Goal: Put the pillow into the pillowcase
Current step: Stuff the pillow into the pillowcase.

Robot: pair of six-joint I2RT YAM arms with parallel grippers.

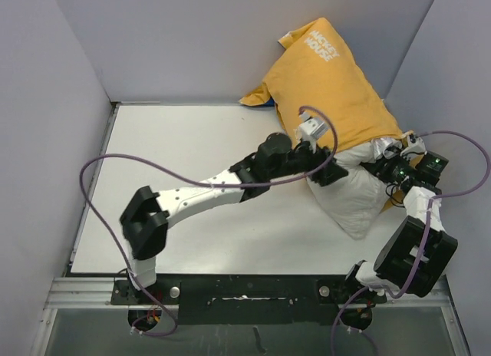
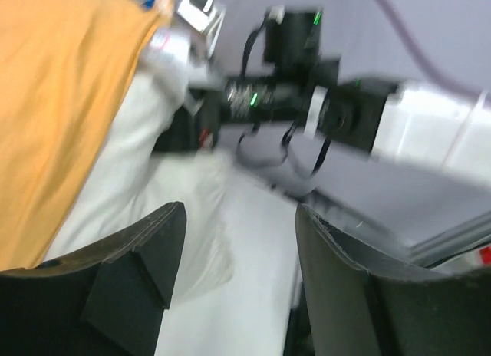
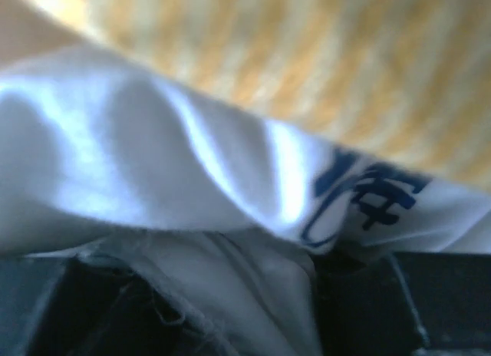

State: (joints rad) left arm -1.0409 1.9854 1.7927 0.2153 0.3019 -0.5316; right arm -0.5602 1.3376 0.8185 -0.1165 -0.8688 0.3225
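Late in the stuffing step, by the look of it. Shows pillow (image 1: 354, 201) mostly inside pillowcase (image 1: 330, 80), yellow side up, only the white near end poking out of the mouth. Lies at far right of table (image 1: 192, 141), far end propped into the corner.

Has left gripper (image 2: 239, 225) at the mouth on the pillow's left side, jaws apart, holding nothing. Has right gripper (image 1: 389, 161) on the right side at the case edge, partly closed with white cloth bunched between the fingers, so likely gripping the pillow.

Next likely calls for pushing the bare end in or drawing the case edge nearer over it, without dragging the bundle.

Reads roughly "MICKEY MOUSE" in white on the case's far end. Blue print on white cloth in right wrist view, too blurred to read.
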